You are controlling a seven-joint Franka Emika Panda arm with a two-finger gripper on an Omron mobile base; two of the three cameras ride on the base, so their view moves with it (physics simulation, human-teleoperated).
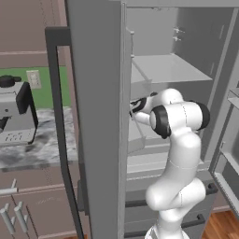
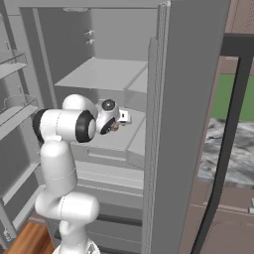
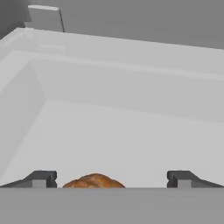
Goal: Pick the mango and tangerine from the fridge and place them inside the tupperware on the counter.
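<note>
hand view: mango between spread fingertips

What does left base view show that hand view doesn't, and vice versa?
Left base view alone: the fridge's open door with its long dark bar handle, the marbled counter, a coffee machine standing on it, the taupe cabinets, and the white arm reaching onto a middle shelf.
Hand view alone: an orange-brown fruit, likely the mango, sitting low between the jaws, which stand wide apart, with the fingertips either side.
Both: the grey fridge interior and the shelf the hand works over.
</note>
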